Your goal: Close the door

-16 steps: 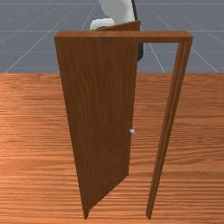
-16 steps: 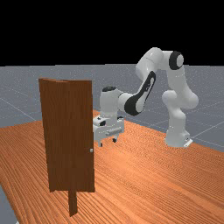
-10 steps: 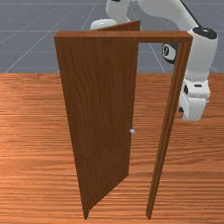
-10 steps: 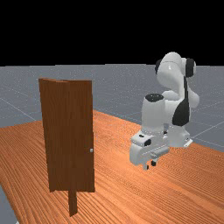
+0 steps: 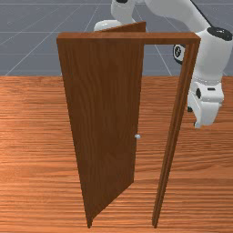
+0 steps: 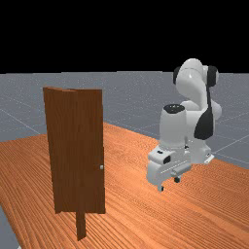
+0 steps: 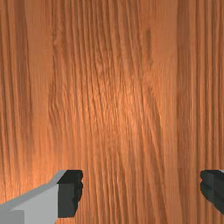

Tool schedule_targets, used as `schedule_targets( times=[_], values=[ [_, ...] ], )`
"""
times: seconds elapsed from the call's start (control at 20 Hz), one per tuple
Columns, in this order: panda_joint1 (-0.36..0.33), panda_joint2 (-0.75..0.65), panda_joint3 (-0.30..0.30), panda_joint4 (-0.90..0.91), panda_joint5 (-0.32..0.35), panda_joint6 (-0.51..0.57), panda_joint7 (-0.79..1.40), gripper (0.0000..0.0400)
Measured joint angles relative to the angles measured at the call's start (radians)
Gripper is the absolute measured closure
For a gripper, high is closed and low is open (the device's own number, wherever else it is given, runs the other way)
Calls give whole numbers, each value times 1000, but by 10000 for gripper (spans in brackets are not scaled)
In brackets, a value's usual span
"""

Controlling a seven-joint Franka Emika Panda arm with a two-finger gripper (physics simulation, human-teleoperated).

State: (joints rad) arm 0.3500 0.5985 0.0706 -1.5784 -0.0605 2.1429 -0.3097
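Brown wooden door ajar, so holding white two-finger gripper spread, well clear of it, likely for pushing room.

place: simulator scene | gridded grey floor | black backdrop | wooden table

I see the door frame on the table. The door meets its post on the front view's left and sticks out to the far side, knob near its free edge. My gripper hangs above the table, past the frame, at the front view's right.
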Motion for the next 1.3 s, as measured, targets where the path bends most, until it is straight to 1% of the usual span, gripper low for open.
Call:
schedule_targets(
  times=[0.05, 0.1, 0.15, 0.2, 0.3, 0.35, 0.4, 0.45, 0.5, 0.55, 0.6, 0.65, 0.75, 0.8, 0.9, 0.95, 1.0, 1.05, 1.1, 1.15, 1.2, 1.25, 1.3],
  values=[
    [1, -10, -2, -23, -12, 37, -7, 1],
    [-1, 37, 6, 72, 12, -70, -2, 0],
    [6, 46, 7, 86, 11, -75, 7, 0],
    [0, 44, 39, 69, -47, -7, -183, 0],
    [48, 147, 70, 244, -80, -78, -276, 0],
    [85, 203, 72, 342, -83, -120, -244, 0],
    [119, 277, 80, 474, -94, -176, -286, 0],
    [157, 320, 60, 551, -74, -213, -122, 0],
    [176, 336, 48, 579, -62, -228, -28, 0],
    [191, 307, 13, 524, -24, -208, 201, 0],
    [193, 245, -23, 411, 14, -159, 385, 0],
    [178, 165, -56, 270, 46, -97, 502, 0],
    [79, 20, -88, 26, 69, 5, 429, 0],
    [27, -26, -108, -48, 80, 34, 401, 0],
    [-90, -67, -85, -108, 51, 56, 69, 0],
    [-122, -73, -74, -118, 39, 61, -47, 0],
    [-144, -46, -63, -60, 43, -22, -121, 0],
    [-148, -23, -63, -16, 45, -60, -124, 0],
    [-161, -40, -49, -59, 18, 32, -234, 0],
    [-165, -3, -47, 4, 16, 7, -255, 0],
    [-168, 53, -46, 101, 15, -33, -266, 0],
    [-170, 136, -47, 247, 15, -94, -279, 0],
    [-170, 261, -50, 474, 17, -192, -286, 0]
  ],
)
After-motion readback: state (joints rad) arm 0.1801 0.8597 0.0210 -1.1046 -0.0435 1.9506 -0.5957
